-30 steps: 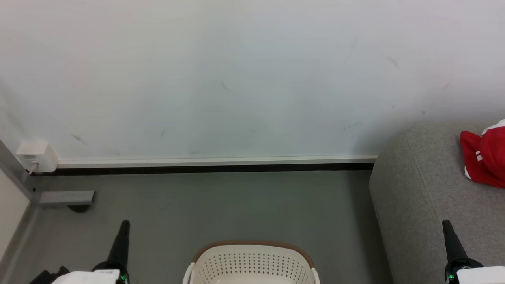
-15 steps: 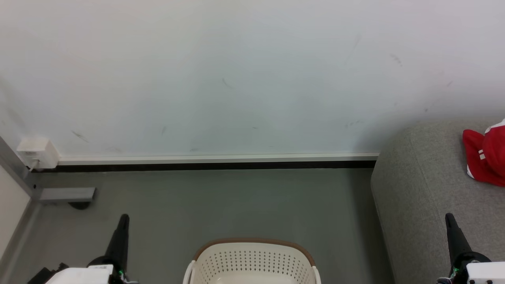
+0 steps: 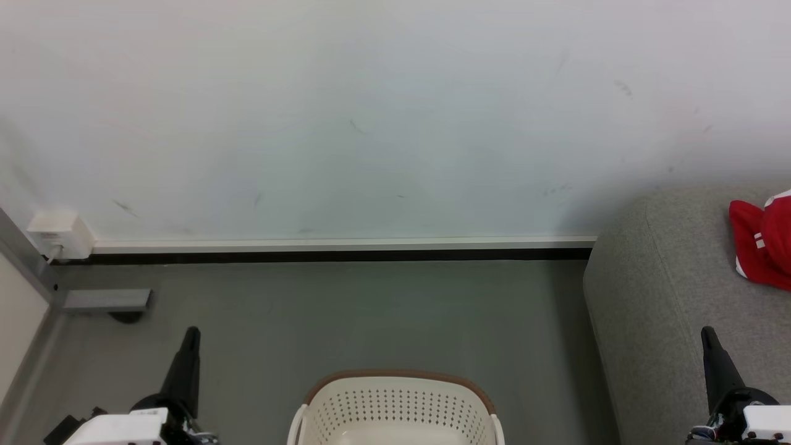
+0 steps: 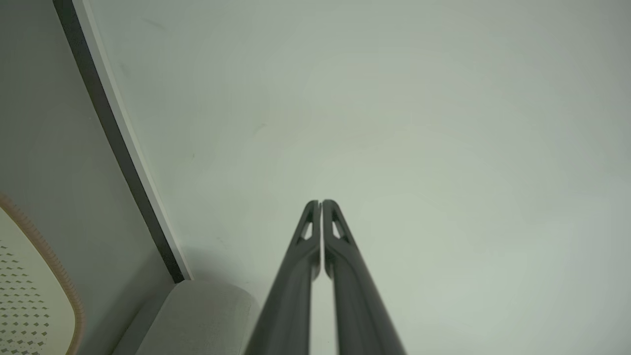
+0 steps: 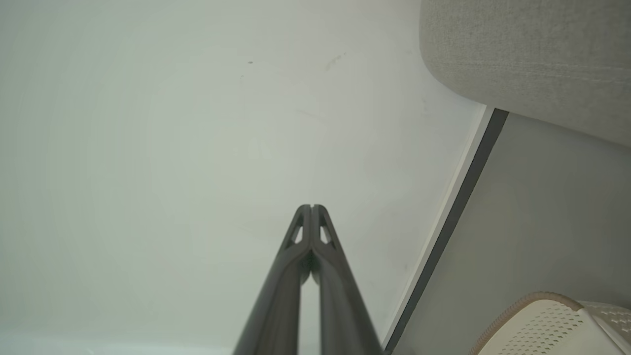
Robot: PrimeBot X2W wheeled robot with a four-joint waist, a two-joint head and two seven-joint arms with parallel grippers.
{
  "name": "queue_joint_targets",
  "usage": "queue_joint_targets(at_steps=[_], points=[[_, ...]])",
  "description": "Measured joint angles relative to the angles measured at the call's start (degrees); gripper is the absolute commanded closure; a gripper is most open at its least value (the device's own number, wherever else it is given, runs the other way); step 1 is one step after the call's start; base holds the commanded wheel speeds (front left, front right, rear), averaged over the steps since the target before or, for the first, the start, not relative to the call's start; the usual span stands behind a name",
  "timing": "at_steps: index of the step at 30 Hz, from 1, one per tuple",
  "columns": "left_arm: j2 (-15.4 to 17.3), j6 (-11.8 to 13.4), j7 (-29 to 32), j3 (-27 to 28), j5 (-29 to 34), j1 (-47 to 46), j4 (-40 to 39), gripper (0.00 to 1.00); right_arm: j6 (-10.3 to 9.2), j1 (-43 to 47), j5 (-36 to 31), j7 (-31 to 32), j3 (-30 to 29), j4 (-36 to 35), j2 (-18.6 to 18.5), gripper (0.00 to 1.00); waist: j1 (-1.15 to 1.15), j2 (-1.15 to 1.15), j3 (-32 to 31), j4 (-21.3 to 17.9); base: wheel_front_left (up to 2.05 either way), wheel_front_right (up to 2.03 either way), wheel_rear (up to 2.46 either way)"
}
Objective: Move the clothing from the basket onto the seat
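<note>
The red clothing with white stripes lies on the grey seat at the right edge of the head view. The cream basket with a brown rim stands on the floor at bottom centre; what I see of its inside is bare. My left gripper is shut at the lower left, its tips pressed together with nothing between them in the left wrist view. My right gripper is shut over the seat's front part, tips together and holding nothing. Both point at the wall.
A white wall with a white and black skirting runs across the back. A white socket box and a grey bracket sit at the left corner. Grey floor lies between wall and basket.
The head view has tilted slightly, so the skirting, basket and seat sit a little higher. The clothing has not moved on the seat. Both grippers stay shut.
</note>
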Motion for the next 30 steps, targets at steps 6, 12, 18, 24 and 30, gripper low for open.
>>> queue_joint_targets(at_steps=[6, 12, 18, 24, 30], points=[[0.0, 0.0, 0.2, 0.1, -0.7, -0.2, -0.1, 1.0, 0.0, -0.2, 1.2, 0.1, -0.2, -0.1, 0.0, 1.0, 0.0, 0.0, 0.1, 0.0, 0.0, 0.0, 0.0], [0.0, 0.0, 0.2, 0.1, -0.7, -0.2, -0.1, 1.0, 0.0, -0.2, 1.2, 0.1, -0.2, -0.1, 0.0, 1.0, 0.0, 0.0, 0.1, 0.0, 0.0, 0.0, 0.0], [0.0, 0.0, 0.2, 0.1, -0.7, -0.2, -0.1, 1.0, 0.0, -0.2, 1.2, 0.1, -0.2, -0.1, 0.0, 1.0, 0.0, 0.0, 0.1, 0.0, 0.0, 0.0, 0.0], [0.0, 0.0, 0.2, 0.1, -0.7, -0.2, -0.1, 1.0, 0.0, -0.2, 1.2, 0.1, -0.2, -0.1, 0.0, 1.0, 0.0, 0.0, 0.1, 0.0, 0.0, 0.0, 0.0], [0.0, 0.0, 0.2, 0.1, -0.7, -0.2, -0.1, 1.0, 0.0, -0.2, 1.2, 0.1, -0.2, -0.1, 0.0, 1.0, 0.0, 0.0, 0.1, 0.0, 0.0, 0.0, 0.0]])
